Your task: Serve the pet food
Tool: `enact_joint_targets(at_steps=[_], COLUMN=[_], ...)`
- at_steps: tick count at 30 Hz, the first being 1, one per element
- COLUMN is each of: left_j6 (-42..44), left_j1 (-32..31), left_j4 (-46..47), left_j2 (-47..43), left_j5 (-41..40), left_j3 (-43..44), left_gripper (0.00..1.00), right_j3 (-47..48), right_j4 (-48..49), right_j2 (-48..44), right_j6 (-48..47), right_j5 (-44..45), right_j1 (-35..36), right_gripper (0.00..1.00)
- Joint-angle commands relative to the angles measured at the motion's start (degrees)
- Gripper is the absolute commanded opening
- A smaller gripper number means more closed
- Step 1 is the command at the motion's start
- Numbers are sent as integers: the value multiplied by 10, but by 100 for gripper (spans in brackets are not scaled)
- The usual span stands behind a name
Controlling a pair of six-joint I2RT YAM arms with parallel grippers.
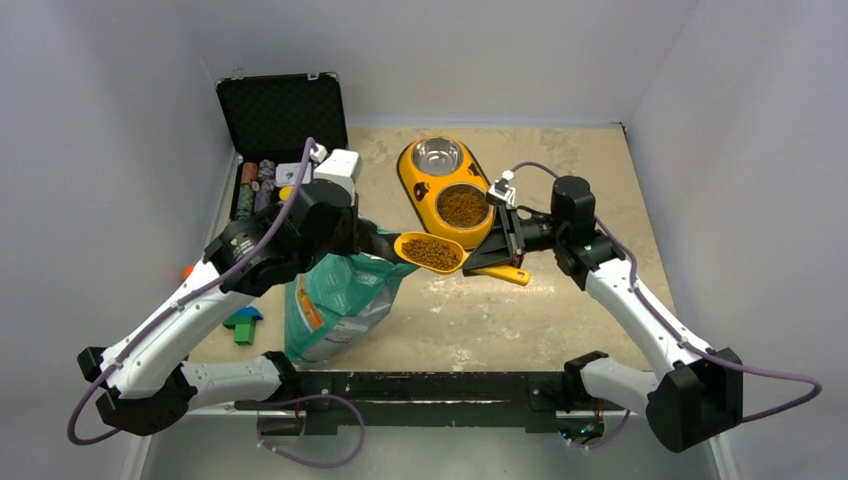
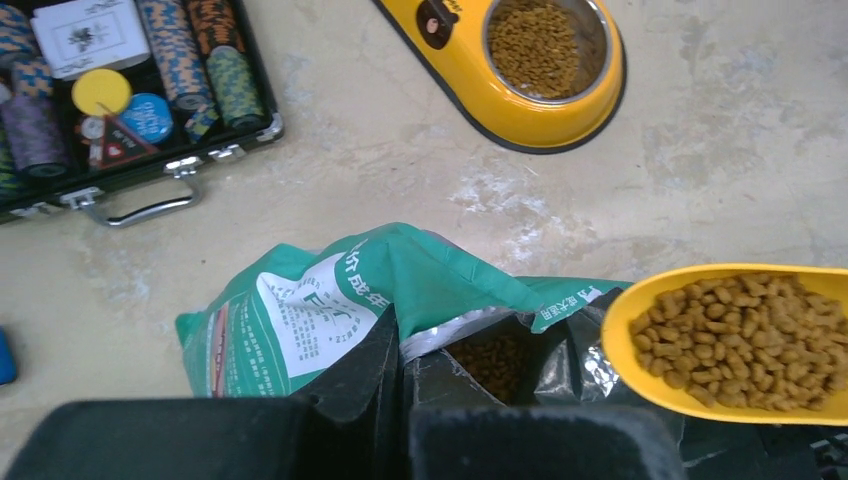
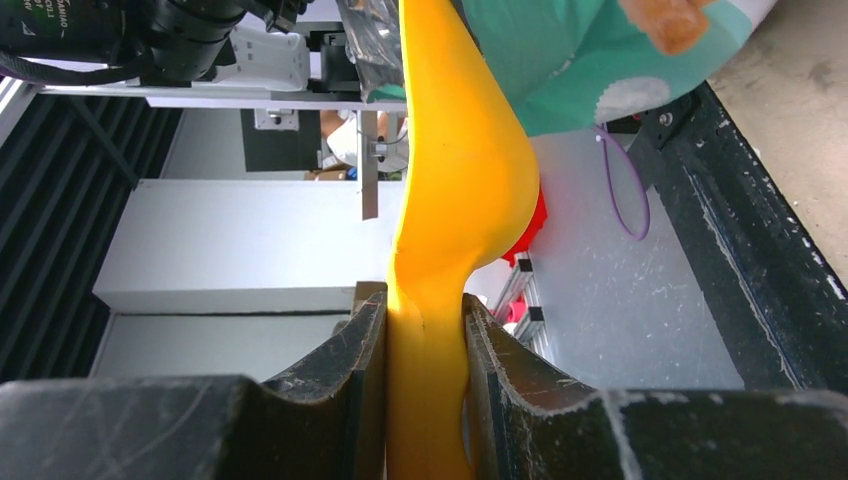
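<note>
The right tool (image 3: pixel 425 315) is clamping the handle of a yellow scoop (image 1: pixel 432 252), with both fingers pressing flat against the plastic, one on either side. The scoop is hanging roughly level above the table (image 1: pixel 590 180), between the mouth of the teal-green pouch (image 1: pixel 340 300) and the yellow feeder (image 1: pixel 413 185).

The pet food (image 2: pixel 745 335) is showing in three places: heaped in the scoop, filling the feeder's near steel bowl (image 1: pixel 462 206), and sitting as a darker brown mass down inside the open pouch. The feeder's far steel bowl (image 1: pixel 437 156) is showing bare metal.

The left tool (image 2: pixel 400 400) is pinching the pouch's upper rim. Its fingers are drawn almost together, with the green printed outside lying against one and the silver lining against the other. The pouch is slumping on the table's near left part with its mouth gaping toward the scoop, and the scoop's tip is sitting just beside that opening.

At the far left an open black case (image 1: pixel 280 115) is lying on the table with its lid standing up. Rows of patterned chips (image 2: pixel 200 60) are packed inside it. A couple of green blocks (image 1: pixel 242 325) are lying near the left edge, in plain view beside the left arm.
</note>
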Motion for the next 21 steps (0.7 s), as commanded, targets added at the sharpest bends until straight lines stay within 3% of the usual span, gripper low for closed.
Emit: enact_joint_targets(at_steps=[1, 12, 17, 21], left_j6=[-19, -56, -56, -43], left_j1=[13, 18, 19, 18], left_j4=[-48, -76, -77, -70], left_j2=[27, 23, -2, -21], left_j5=[-132, -176, -180, -155], left_j3=[62, 67, 68, 80], left_gripper=[0, 0, 0, 0], right_j3=[23, 111, 169, 183], right_j4=[-28, -9, 36, 149], right_j2=[-19, 21, 87, 167], right_j6=[-18, -12, 8, 59], right_j5=[-14, -20, 20, 68], right_j1=[-16, -83, -119, -138], right_gripper=[0, 0, 0, 0])
